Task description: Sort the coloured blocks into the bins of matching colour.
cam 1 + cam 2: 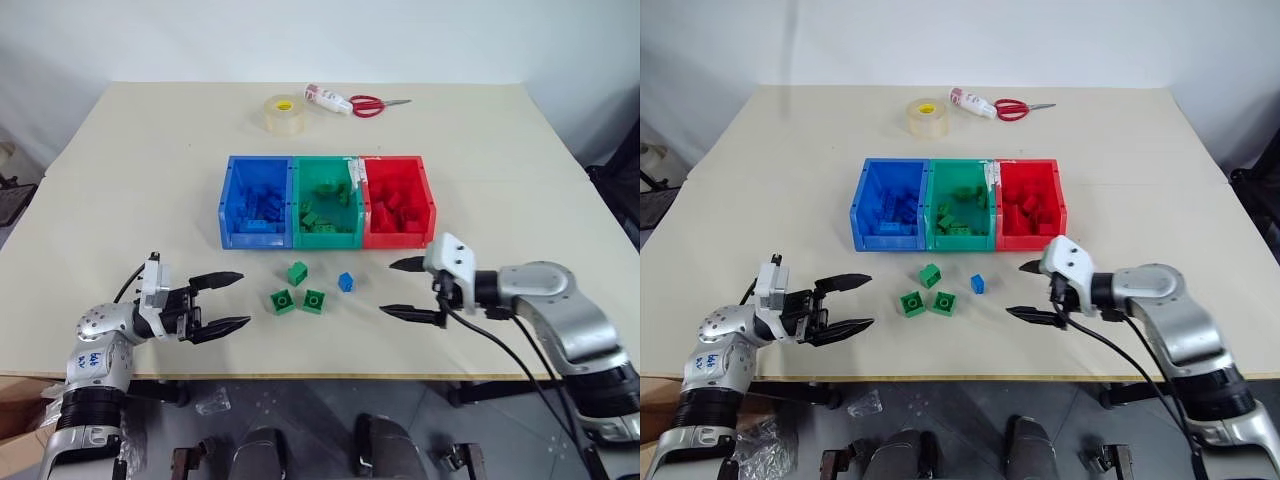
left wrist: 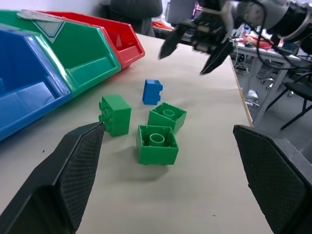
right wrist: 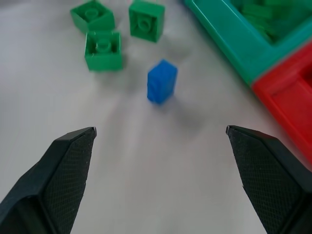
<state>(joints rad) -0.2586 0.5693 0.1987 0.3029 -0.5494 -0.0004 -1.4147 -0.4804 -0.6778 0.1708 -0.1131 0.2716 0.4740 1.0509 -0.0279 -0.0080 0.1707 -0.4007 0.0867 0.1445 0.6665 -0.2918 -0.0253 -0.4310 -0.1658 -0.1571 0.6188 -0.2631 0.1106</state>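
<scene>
Three green blocks point(image 1: 297, 272) point(image 1: 282, 300) point(image 1: 314, 300) and one blue block point(image 1: 346, 282) lie loose on the table in front of the bins. The blue bin point(image 1: 255, 238), green bin point(image 1: 325, 238) and red bin point(image 1: 398, 237) stand joined in a row, each holding blocks of its own colour. My left gripper point(image 1: 243, 298) is open, level above the table, left of the green blocks. My right gripper point(image 1: 388, 287) is open too, just right of the blue block point(image 3: 162, 81) and tilted down towards it. Neither gripper holds anything.
A clear tape roll point(image 1: 283, 114), a white tube point(image 1: 328, 98) and red-handled scissors point(image 1: 375, 105) lie at the far side of the table. The table's front edge point(image 1: 330, 376) runs just below both grippers.
</scene>
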